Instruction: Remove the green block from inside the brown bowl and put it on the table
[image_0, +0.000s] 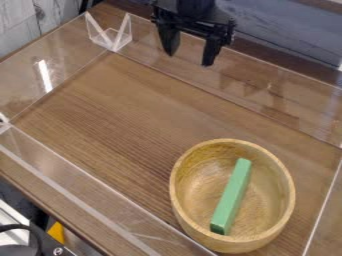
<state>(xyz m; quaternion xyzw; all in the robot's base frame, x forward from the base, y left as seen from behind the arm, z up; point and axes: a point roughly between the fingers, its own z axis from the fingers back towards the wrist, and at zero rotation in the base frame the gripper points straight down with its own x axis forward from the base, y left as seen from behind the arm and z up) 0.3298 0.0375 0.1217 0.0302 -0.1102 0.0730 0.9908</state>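
The green block (233, 195) lies lengthwise inside the brown bowl (190, 172), leaning from the pale interior up toward the front rim. The bowl stands on the table (134, 120) at the lower right. My gripper (189, 46) hangs at the top centre, well above and behind the bowl, pointing down. Its two dark fingers stand apart, open, with nothing between them.
Low clear acrylic walls (54, 160) border the tabletop on the left, front and back. A small clear acrylic stand (107, 32) sits at the back left corner. Bare wood stretches between the gripper and the bowl.
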